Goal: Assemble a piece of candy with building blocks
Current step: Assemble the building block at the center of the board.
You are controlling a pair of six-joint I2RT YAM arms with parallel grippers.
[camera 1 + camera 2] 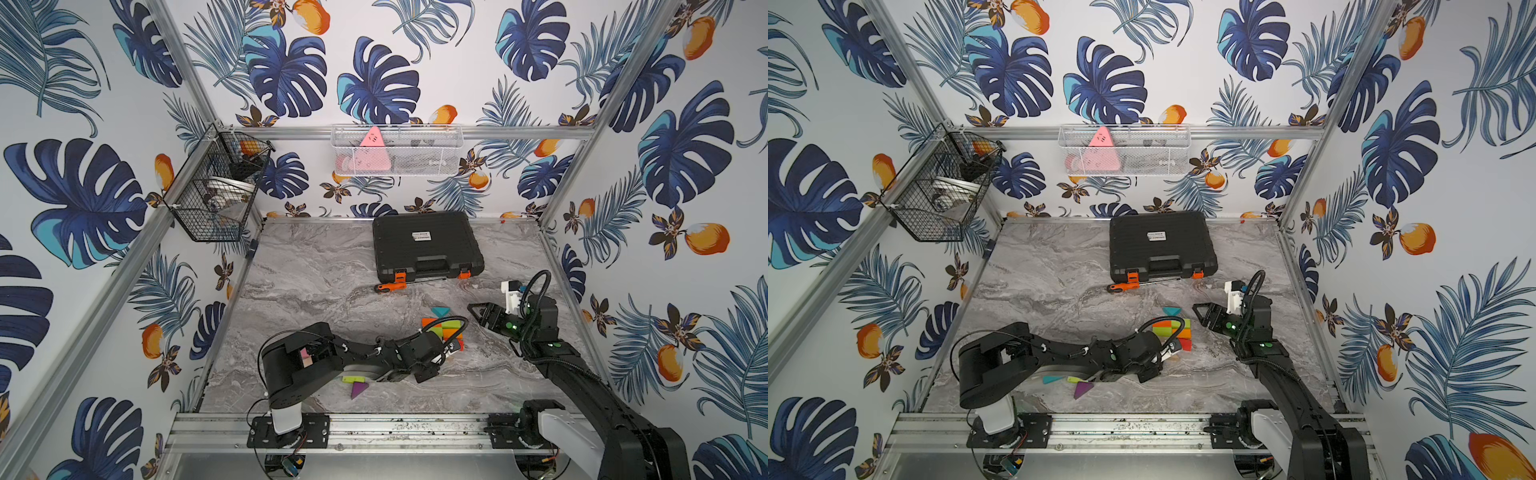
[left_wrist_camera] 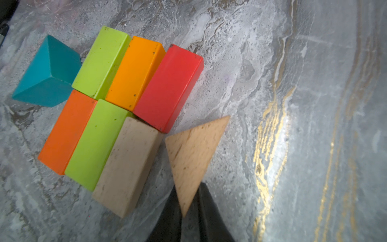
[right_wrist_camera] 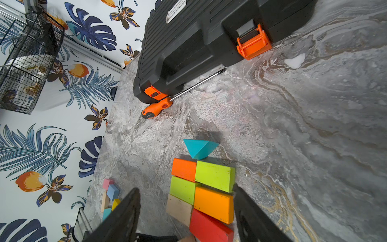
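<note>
My left claw [image 2: 186, 201] is clenched on one corner of the plain-wood triangular block [image 2: 193, 150]. It sits just beside the red rectangular block [image 2: 167, 88] and the plain-wood rectangular block [image 2: 127, 165], on the 6 o'clock side of the six-block slab [image 1: 451, 330]. The teal triangular block [image 1: 439, 311] touches the slab at 12. My right claw [image 3: 186, 209] is released, hanging at 2 o'clock.

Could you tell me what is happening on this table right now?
The left end effector is shut on a plain wooden triangle, holding it beside one end of a cluster of six rectangular blocks. A teal triangle already sits at the opposite end, so the candy shape looks nearly done. The right end effector hovers open nearby, holding nothing.
</note>
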